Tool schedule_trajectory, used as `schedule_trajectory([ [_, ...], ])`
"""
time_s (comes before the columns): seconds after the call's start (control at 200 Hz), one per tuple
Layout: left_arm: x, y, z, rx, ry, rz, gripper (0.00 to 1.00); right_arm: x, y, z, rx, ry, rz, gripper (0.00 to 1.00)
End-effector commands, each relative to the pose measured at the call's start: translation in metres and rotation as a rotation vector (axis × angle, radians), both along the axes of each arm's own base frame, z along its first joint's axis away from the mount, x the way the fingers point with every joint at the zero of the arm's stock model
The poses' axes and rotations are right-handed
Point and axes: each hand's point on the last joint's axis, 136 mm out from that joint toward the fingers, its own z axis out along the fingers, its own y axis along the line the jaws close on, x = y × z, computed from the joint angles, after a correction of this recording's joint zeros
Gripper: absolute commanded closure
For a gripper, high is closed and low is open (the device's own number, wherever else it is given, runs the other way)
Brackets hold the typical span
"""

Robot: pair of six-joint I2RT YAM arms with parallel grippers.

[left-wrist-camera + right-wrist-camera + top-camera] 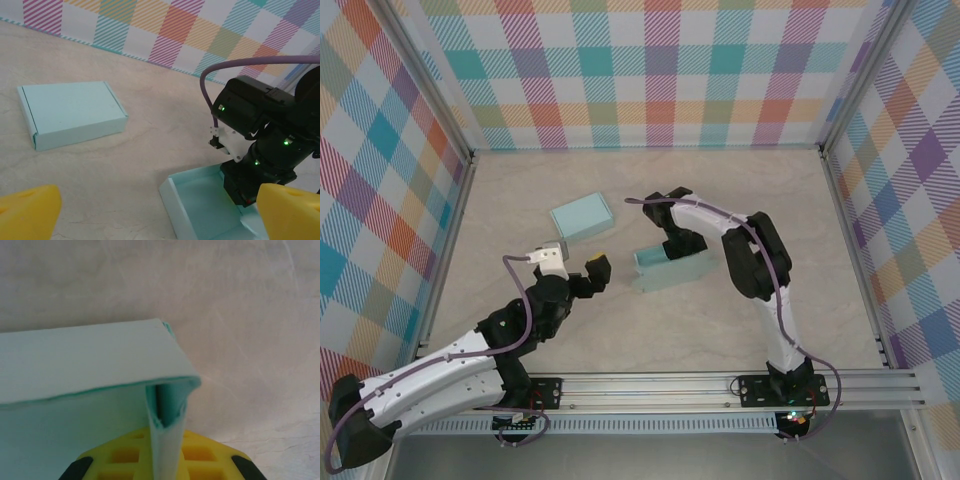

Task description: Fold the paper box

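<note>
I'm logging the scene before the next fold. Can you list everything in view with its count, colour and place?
closed paper box: one, light teal, flat on the table, left of centre, towards the back
open paper box: one, light teal, mid-table, right of the closed one
table: one, pale beige marbling, under both boxes
walls: three, multicoloured plaid, around the table's left, back and right sides
rail: one, silver, along the near edge, carrying the arm bases
cables: two, purple, one along each arm
left gripper: one, yellow fingers, open, just left of the open paper box, apart from it
right gripper: one, yellow fingers, shut on a wall of the open paper box
</note>
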Motion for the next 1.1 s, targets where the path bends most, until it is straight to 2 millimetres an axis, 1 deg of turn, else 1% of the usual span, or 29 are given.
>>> schedule_trajectory([
  [0.0,-0.001,0.012,-0.008,0.004,0.01,0.043,0.0,0.007,-0.007,-0.041,-0.091,-0.014,-0.011,1.0],
  [0.175,-0.001,0.013,-0.01,0.005,0.01,0.049,0.0,0.002,0.002,-0.055,-0.107,0.008,0.021,1.0],
  [0.265,0.0,0.012,-0.009,0.008,0.011,0.048,0.0,-0.006,0.012,-0.06,-0.089,0.021,0.066,1.0],
  [0.33,0.0,0.012,-0.01,0.014,0.013,0.052,0.0,-0.012,0.023,-0.063,-0.061,0.033,0.132,1.0],
  [0.425,0.001,0.012,-0.011,0.023,0.018,0.056,0.0,-0.022,0.031,-0.061,-0.048,0.048,0.232,1.0],
  [0.535,0.002,0.013,-0.016,0.039,0.034,0.069,0.0,-0.022,0.026,-0.049,-0.062,0.029,0.26,1.0],
  [0.575,0.003,0.014,-0.018,0.044,0.042,0.078,0.0,-0.019,0.025,-0.041,-0.067,0.008,0.265,0.94],
  [0.62,0.004,0.016,-0.021,0.057,0.053,0.091,0.0,-0.016,0.025,-0.031,-0.066,-0.013,0.27,0.84],
  [0.694,0.006,0.018,-0.026,0.085,0.074,0.106,0.0,-0.008,0.029,-0.013,-0.048,-0.055,0.275,0.7],
  [0.794,0.01,0.018,-0.029,0.109,0.098,0.111,0.01,0.0,0.037,0.01,-0.015,-0.107,0.28,0.48],
  [0.914,0.014,0.017,-0.031,0.122,0.115,0.112,0.02,0.01,0.044,0.035,0.021,-0.165,0.282,0.33],
  [0.929,0.015,0.017,-0.032,0.124,0.118,0.112,0.02,0.011,0.044,0.038,0.024,-0.173,0.281,0.3],
  [0.959,0.016,0.017,-0.033,0.126,0.123,0.116,0.03,0.012,0.045,0.045,0.032,-0.189,0.281,0.27],
  [0.979,0.017,0.018,-0.033,0.127,0.126,0.117,0.03,0.014,0.046,0.05,0.036,-0.199,0.281,0.23],
  [1.094,0.023,0.022,-0.039,0.14,0.151,0.132,0.06,0.019,0.051,0.083,0.088,-0.278,0.278,0.18],
])
